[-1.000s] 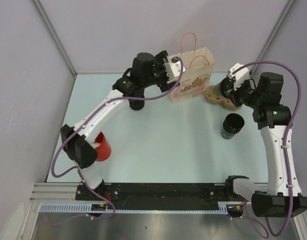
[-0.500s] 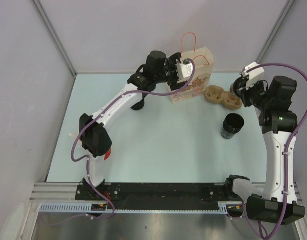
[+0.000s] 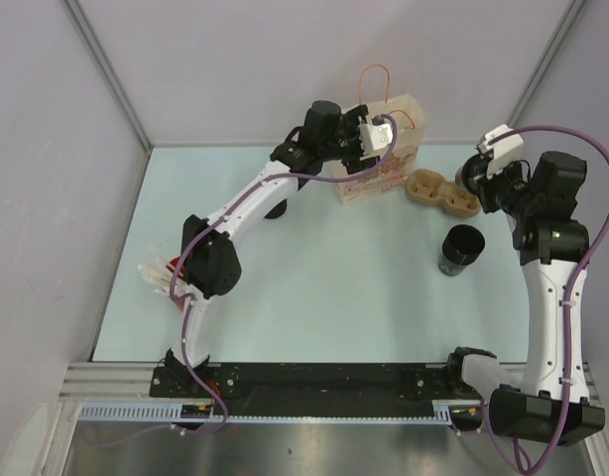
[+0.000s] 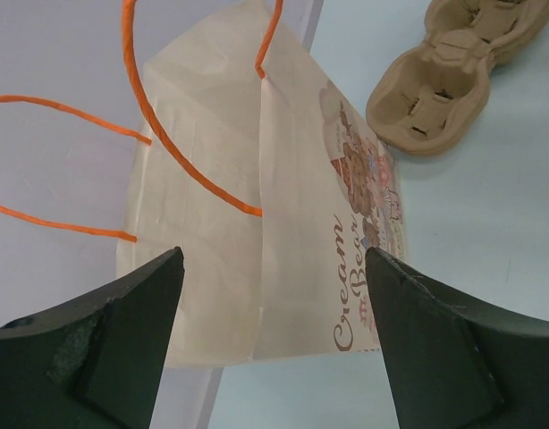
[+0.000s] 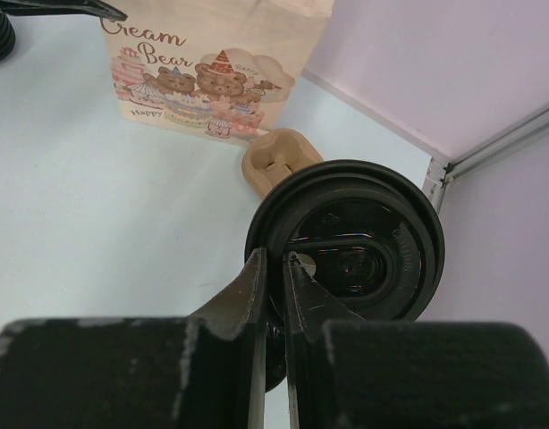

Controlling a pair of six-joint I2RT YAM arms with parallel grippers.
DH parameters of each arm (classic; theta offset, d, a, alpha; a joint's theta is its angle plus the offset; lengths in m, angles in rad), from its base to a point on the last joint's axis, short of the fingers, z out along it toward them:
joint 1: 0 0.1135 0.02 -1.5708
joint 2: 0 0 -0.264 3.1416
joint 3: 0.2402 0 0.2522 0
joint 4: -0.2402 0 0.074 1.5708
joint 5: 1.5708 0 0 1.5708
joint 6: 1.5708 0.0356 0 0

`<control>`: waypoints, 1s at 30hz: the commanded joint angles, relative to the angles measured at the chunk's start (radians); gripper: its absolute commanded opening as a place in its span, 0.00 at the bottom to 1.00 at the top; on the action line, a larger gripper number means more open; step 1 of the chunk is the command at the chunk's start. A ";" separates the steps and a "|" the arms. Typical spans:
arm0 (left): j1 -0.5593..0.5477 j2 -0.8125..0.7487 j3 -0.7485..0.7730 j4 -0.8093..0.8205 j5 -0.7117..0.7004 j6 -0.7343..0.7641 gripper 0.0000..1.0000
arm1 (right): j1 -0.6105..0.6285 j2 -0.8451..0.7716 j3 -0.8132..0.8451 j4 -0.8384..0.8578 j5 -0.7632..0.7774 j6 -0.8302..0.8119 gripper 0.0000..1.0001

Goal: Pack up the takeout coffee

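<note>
A cream "Cream Bear" paper bag (image 3: 382, 149) with orange handles stands at the back centre. My left gripper (image 3: 376, 134) is open and empty at the bag's upper left side; in the left wrist view the bag (image 4: 257, 206) lies beyond the spread fingers (image 4: 273, 259). My right gripper (image 3: 480, 177) is shut on the rim of a black lid (image 5: 364, 241), held up right of the brown cardboard cup carrier (image 3: 441, 193). An open black cup (image 3: 460, 250) stands on the table in front of the carrier.
A second dark ribbed cup (image 3: 275, 208) stands left of the bag, partly under the left arm. White packets or straws (image 3: 154, 278) lie by the left arm's elbow. Grey walls close in behind the bag and on both sides.
My left gripper has moved right along the bag and down. My right gripper has moved right and back from over the carrier with the lid, then held still.
</note>
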 commanded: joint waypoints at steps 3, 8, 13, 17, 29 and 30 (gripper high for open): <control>0.014 0.045 0.085 0.024 -0.026 0.007 0.83 | 0.030 0.011 -0.005 0.041 0.016 -0.004 0.00; 0.014 0.051 0.087 -0.006 -0.030 0.007 0.79 | 0.065 0.017 -0.017 0.053 0.042 -0.010 0.00; 0.014 0.043 0.082 -0.032 -0.026 0.009 0.68 | 0.080 0.023 -0.025 0.065 0.062 -0.013 0.00; 0.015 0.037 0.081 -0.048 -0.013 0.007 0.55 | 0.085 0.019 -0.029 0.070 0.064 -0.012 0.00; 0.014 0.019 0.082 -0.085 -0.016 -0.003 0.26 | 0.086 0.017 -0.037 0.084 0.065 0.000 0.00; 0.012 0.014 0.082 -0.088 -0.018 -0.003 0.22 | 0.086 0.017 -0.037 0.087 0.068 0.002 0.00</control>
